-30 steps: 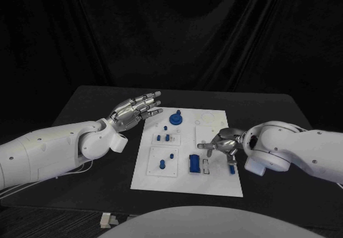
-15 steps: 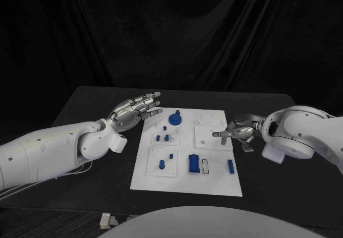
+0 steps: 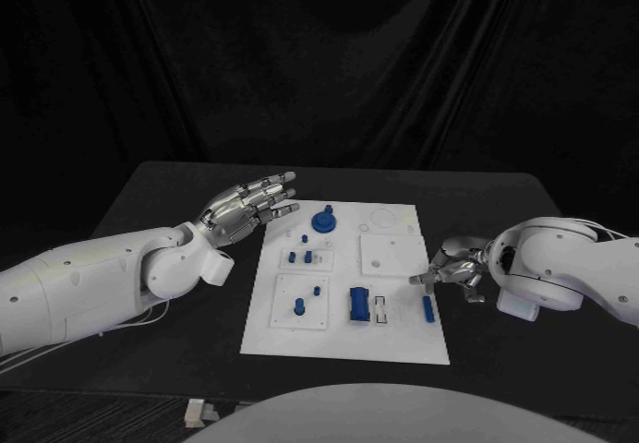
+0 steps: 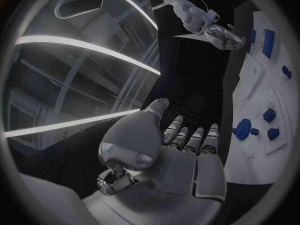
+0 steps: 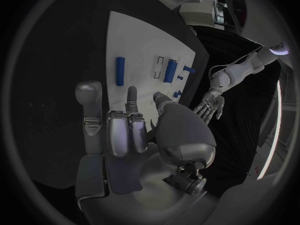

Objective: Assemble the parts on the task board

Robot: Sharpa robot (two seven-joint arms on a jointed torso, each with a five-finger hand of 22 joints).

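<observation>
Two hands flank the task board (image 3: 349, 314) in the head view: the left hand (image 3: 247, 208) hovers palm-up, fingers spread and empty, off its far left corner; the right hand (image 3: 457, 270) sits at its right edge, just beside a blue bar (image 3: 428, 309), middle fingers curled in, holding nothing. Left wrist view: empty spread fingers (image 4: 187, 137) near a round blue part (image 4: 242, 127). Right wrist view: middle fingers (image 5: 115, 127) curled in, empty, over the table near the board.
</observation>
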